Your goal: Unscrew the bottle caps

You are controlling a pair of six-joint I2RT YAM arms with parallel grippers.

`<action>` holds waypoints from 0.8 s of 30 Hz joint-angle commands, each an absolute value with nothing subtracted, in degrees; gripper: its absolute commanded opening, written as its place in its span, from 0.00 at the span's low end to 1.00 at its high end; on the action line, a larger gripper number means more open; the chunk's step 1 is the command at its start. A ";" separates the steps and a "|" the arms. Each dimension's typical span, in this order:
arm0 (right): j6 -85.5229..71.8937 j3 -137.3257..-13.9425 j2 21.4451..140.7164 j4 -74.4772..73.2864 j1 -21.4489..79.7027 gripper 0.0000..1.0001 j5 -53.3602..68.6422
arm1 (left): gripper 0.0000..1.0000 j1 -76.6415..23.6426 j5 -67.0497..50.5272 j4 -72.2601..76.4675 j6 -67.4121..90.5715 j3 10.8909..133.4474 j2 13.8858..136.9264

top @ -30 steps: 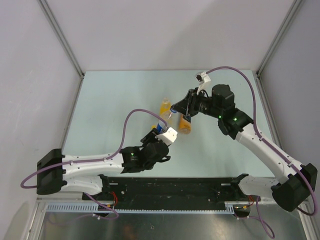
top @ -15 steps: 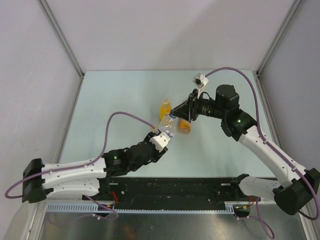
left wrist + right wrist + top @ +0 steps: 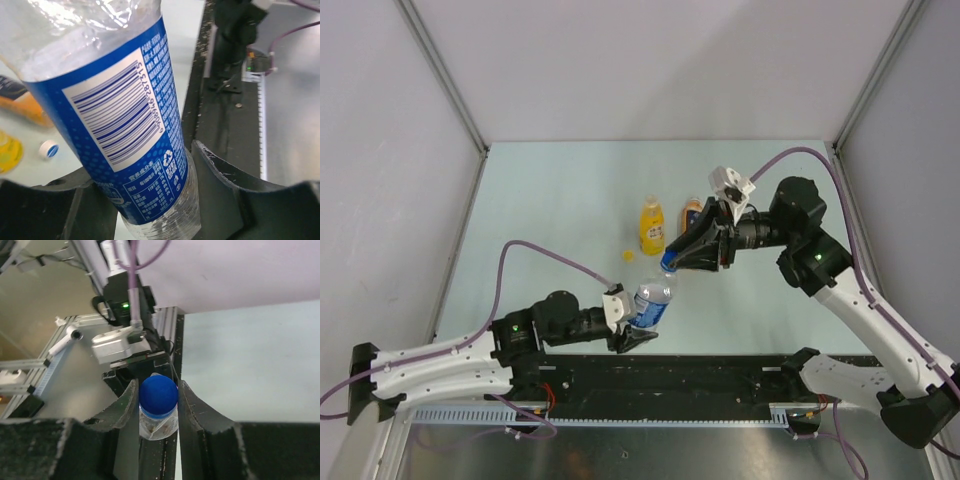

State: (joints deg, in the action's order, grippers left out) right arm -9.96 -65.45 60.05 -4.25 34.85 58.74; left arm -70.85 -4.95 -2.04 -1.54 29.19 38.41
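Note:
A clear bottle (image 3: pixel 653 297) with a blue label (image 3: pixel 125 110) hangs tilted above the table's near part. My left gripper (image 3: pixel 632 333) is shut on its lower end (image 3: pixel 160 215). The blue cap (image 3: pixel 158 394) sits on the bottle's neck, and my right gripper (image 3: pixel 672 262) is shut on it, one finger on each side. The yellow bottle (image 3: pixel 652 225) stands on the table behind. The orange bottle (image 3: pixel 692 212) is partly hidden by my right gripper. A yellow cap (image 3: pixel 629 255) and a white cap (image 3: pixel 48 149) lie loose on the table.
The black base rail (image 3: pixel 670 375) runs along the near edge, just below the held bottle. Purple cables (image 3: pixel 545 250) loop from both wrists. Metal frame posts (image 3: pixel 440 75) and grey walls border the pale green table (image 3: pixel 550 190).
My left arm has drawn back toward the near edge, carrying the clear bottle away from the other two. My right gripper came along, still on the blue cap.

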 commanded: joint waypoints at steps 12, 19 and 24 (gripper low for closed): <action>-1.89 -65.82 54.20 -3.64 36.52 0.00 69.07 | 0.00 -69.21 -34.79 11.01 -5.98 29.80 36.61; -0.38 -65.60 51.91 -3.32 36.58 0.00 68.65 | 0.00 -67.52 -38.28 11.54 -5.19 29.71 37.36; -0.18 -65.47 50.65 -3.02 36.64 0.00 66.90 | 0.00 -66.97 -39.27 11.81 -4.76 29.53 37.99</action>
